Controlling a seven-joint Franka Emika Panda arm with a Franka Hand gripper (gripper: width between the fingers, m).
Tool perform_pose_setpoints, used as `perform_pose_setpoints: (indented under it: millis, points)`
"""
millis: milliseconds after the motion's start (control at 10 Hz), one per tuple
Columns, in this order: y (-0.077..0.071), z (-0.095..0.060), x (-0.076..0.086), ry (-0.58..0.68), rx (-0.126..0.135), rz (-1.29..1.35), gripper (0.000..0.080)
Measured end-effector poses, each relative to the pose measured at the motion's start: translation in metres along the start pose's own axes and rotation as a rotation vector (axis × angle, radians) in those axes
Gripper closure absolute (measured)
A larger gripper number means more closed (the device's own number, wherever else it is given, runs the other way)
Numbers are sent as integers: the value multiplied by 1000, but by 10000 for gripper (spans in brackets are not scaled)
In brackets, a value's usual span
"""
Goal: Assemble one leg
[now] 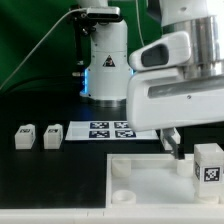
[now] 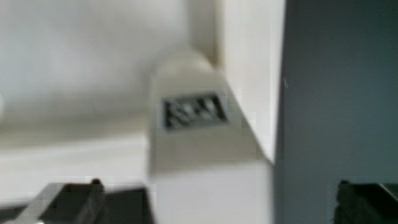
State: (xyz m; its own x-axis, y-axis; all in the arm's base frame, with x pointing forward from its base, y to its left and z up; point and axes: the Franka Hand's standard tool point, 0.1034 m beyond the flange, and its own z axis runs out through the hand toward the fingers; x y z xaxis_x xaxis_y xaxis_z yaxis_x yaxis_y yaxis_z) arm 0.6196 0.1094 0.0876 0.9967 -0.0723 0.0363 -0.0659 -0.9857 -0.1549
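Note:
A leg (image 1: 207, 162), a small white post with a black-and-white tag, stands on the white tray (image 1: 140, 185) at the exterior view's right edge. In the wrist view the same leg (image 2: 192, 112) runs lengthwise between my fingers, tag facing the camera. My gripper (image 2: 217, 205) is open. Its dark fingers (image 2: 71, 202) stand on either side of the leg with a gap on each side. In the exterior view only one dark finger (image 1: 174, 146) shows, just left of the leg. Two more legs (image 1: 24, 137) (image 1: 52, 136) lie on the black table at the left.
The marker board (image 1: 105, 130) lies behind the tray. The tray has round corner sockets (image 1: 120, 171) at its left side. A white robot base (image 1: 106, 65) stands at the back. My arm's large white body (image 1: 175, 85) fills the right.

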Motion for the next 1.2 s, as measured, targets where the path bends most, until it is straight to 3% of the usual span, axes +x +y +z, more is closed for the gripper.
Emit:
perform_pose_setpoints:
  millis: [200,500,600,700,900,1200]
  points:
    - [5,6,-9,-140,12,16,150]
    - [3,10,-12,-151,11,41,150]
    - [4,10,-11,-151,11,42,271]
    - [4,10,-11,-151,9,61,271]
    - [4,10,-11,-151,8,78,507]
    - [3,10,-11,-151,-6,306,506]
